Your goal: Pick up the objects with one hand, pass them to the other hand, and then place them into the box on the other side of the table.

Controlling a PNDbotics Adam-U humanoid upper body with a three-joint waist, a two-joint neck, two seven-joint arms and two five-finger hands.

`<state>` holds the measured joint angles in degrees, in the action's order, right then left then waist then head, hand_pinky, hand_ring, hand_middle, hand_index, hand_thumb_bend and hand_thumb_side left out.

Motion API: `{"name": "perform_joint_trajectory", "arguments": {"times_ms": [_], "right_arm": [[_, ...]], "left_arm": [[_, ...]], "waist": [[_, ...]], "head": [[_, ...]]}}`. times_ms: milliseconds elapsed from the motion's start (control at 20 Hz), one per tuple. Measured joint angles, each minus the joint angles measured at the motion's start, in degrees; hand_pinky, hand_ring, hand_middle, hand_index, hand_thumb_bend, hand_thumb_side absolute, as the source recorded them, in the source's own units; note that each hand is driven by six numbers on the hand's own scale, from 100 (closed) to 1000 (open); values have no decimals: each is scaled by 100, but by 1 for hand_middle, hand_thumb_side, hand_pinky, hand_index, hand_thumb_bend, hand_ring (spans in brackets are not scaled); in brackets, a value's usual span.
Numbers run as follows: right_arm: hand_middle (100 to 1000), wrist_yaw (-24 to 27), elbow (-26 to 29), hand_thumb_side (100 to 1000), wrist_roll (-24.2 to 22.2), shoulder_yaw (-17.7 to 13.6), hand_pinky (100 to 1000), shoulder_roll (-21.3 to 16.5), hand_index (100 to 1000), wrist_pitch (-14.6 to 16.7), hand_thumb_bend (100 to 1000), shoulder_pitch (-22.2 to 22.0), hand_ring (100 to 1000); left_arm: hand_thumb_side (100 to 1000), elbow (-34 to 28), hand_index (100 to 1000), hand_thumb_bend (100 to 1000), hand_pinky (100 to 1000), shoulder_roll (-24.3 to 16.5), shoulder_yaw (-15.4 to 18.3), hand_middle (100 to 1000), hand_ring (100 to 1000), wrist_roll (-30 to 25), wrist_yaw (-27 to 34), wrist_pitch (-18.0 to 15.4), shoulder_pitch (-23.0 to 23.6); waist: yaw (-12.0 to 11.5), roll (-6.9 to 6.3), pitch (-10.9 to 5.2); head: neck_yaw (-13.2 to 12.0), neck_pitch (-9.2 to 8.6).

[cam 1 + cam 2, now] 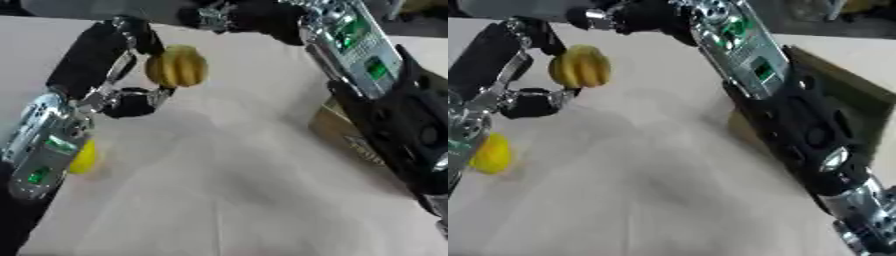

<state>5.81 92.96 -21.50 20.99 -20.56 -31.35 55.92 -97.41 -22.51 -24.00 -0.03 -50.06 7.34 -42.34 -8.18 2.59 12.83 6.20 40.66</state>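
Observation:
A yellow-brown ridged object [177, 66], shaped like a small pumpkin, is held above the table. My left hand [92, 65] is shut on it, with fingers [133, 34] over its top and the thumb [133, 102] under it. My right arm [359, 55] crosses from the lower right to the top. Its hand [636, 17] shows dark and blurred at the upper edge, just right of and above the ridged object. A smooth yellow object [492, 154] lies on the table at the left, partly behind my left forearm.
A brown cardboard box [846, 97] stands at the right side of the table, largely hidden under my right arm. The pale tablecloth [219, 190] spreads across the middle and front.

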Motion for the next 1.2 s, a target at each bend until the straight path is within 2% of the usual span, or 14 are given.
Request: {"name": "perform_joint_trajectory", "arguments": {"times_ms": [600, 1200], "right_arm": [[810, -320, -84, 452, -247, 168, 845, 16, 847, -35, 466, -55, 825], [793, -559, -254, 411, -571, 213, 851, 67, 828, 59, 478, -44, 824]], "left_arm": [[100, -175, 521, 332, 616, 49, 73, 471, 531, 290, -384, -147, 0], [100, -207, 522, 324, 615, 82, 86, 470, 528, 393, -515, -247, -5]], "waist": [[2, 5, 0], [2, 5, 0]], "head": [[3, -2], [22, -4]]}}
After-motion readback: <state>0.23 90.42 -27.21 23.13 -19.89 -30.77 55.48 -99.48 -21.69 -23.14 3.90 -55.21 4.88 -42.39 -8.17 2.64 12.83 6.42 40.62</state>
